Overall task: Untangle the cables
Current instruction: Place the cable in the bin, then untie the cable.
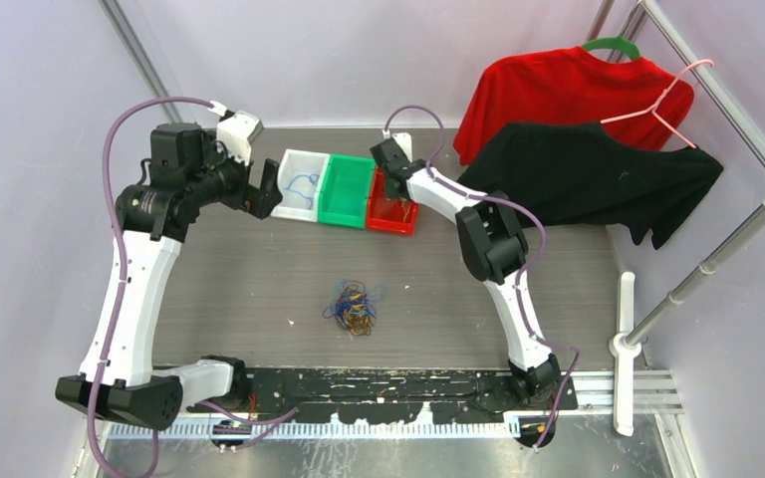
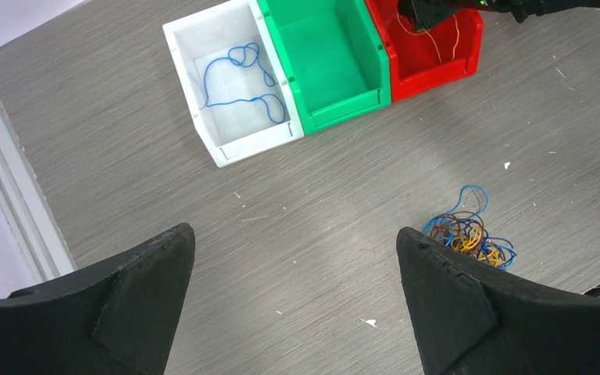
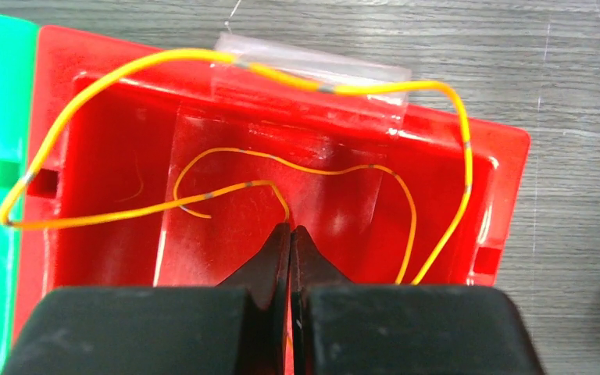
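A grey table (image 1: 239, 289) seen from above, with two robot arms bolted at its near edge. At far left, the left gripper (image 1: 264, 189) hangs above the table beside a row of bins, its two black fingers spread wide apart and holding nothing; its own camera (image 2: 295, 233) looks down between them at the table and the bins. Just to its right stands a white bin (image 1: 297, 204) with one loose blue cable (image 2: 262, 98) lying in loops on its floor. Touching it is a green bin (image 1: 347, 189). Nearer the arm bases, about mid-table and well apart from the bins, sits a small tangle of cables (image 1: 352, 306) in blue, orange and dark brown, clumped together. Next in the row is a red bin (image 1: 398, 217) holding a yellow cable (image 3: 324, 88) looping up above its rim and lying inside. The right gripper (image 3: 291, 230) is lowered into this bin with its fingers pressed together; the yellow cable runs up to the tips, but whether it is pinched cannot be told. At far right, a black shirt (image 1: 598, 179) and a red shirt (image 1: 558, 95) hang from a rail (image 1: 717, 259).
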You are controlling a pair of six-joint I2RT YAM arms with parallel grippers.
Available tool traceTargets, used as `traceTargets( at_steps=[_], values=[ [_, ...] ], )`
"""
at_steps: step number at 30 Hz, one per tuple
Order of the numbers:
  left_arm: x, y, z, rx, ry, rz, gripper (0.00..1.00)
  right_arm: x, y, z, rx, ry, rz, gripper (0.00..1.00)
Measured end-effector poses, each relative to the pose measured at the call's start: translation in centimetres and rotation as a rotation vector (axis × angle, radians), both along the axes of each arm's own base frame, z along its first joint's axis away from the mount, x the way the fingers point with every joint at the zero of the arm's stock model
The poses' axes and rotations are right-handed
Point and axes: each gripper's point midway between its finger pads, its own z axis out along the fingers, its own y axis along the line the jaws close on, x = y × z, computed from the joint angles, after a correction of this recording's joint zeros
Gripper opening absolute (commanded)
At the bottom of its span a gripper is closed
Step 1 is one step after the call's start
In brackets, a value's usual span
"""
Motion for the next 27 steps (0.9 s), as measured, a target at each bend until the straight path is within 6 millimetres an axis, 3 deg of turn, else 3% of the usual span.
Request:
traceTargets(
  at_steps=[3, 6, 9, 13, 16, 18, 20, 23, 27],
  values=[
    [0.0, 0.3, -0.4, -0.002, 0.01, 0.006, 0.99, -0.2, 0.4, 0.2, 0.0, -0.009, 0.012, 0.14],
    [0.1, 0.5, -0.6, -0.002, 0.017, 0.01, 0.98, -0.5, 0.8, 1.6, 0.02, -0.018, 0.037, 0.33],
    [0.0, 0.5, -0.7, -0.005, 0.022, 0.003, 0.98, -0.9, 1.4, 4.9, 0.063, -0.054, 0.067, 0.52],
    [-0.4, 0.2, -1.9, -0.004, 0.052, -0.028, 0.95, -2.9, 1.7, 11.6, 0.124, -0.146, 0.107, 0.65],
    [-1.1, -0.2, -3.7, -0.006, 0.107, -0.06, 0.93, -6.2, 2.2, 16.2, 0.156, -0.221, 0.168, 0.69],
    [-1.7, -0.5, -5.0, -0.009, 0.146, -0.09, 0.92, -9.2, 3.3, 17.8, 0.183, -0.248, 0.243, 0.69],
    [-2.6, -0.9, -6.3, -0.022, 0.187, -0.119, 0.89, -12.9, 4.8, 18.0, 0.228, -0.249, 0.335, 0.68],
    [-4.3, -1.9, -8.5, -0.061, 0.25, -0.173, 0.84, -18.0, 5.5, 15.7, 0.276, -0.203, 0.428, 0.68],
    [-6.7, -4.1, -12.1, -0.084, 0.362, -0.262, 0.79, -21.1, 1.9, 10.9, 0.276, -0.132, 0.385, 0.67]
  ],
)
